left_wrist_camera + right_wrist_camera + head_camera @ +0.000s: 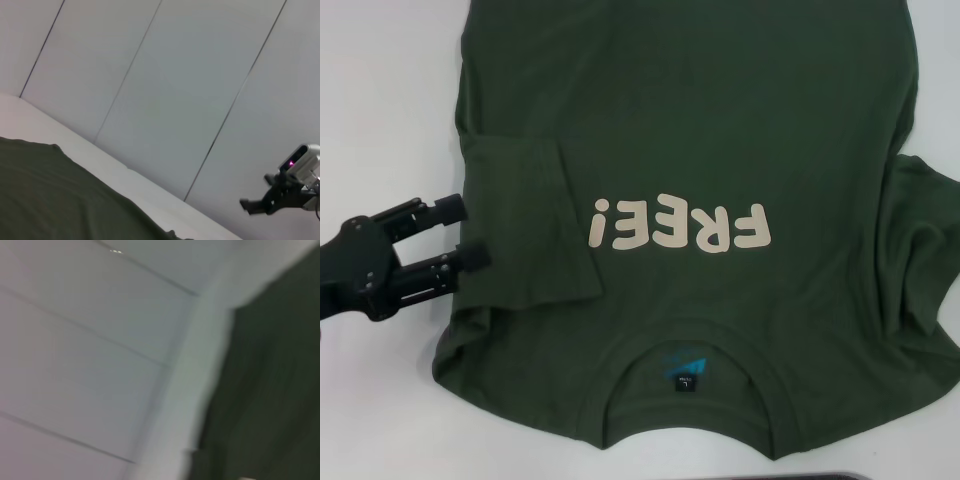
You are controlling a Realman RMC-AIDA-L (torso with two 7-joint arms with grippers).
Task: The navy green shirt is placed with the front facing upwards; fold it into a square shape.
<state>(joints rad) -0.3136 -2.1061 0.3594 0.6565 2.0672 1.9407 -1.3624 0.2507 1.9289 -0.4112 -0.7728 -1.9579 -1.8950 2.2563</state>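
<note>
- Left hand (470,232), fingers spread, sits at the left edge of the navy green shirt (720,120), beside the sleeve folded inward.
- The shirt lies face up on the white worktop (380,100), collar nearest the robot.
- Only the left wrist view shows the right hand (257,205), raised against the wall; its fingers are spread.
- Bare worktop flanks the shirt's left edge.

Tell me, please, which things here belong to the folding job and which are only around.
Belonging to the job:
- navy green shirt, left sleeve already folded inward
- left gripper, fingers open at the shirt's left edge

Only around:
- white table
- panelled wall
- dark object at the near edge
</note>
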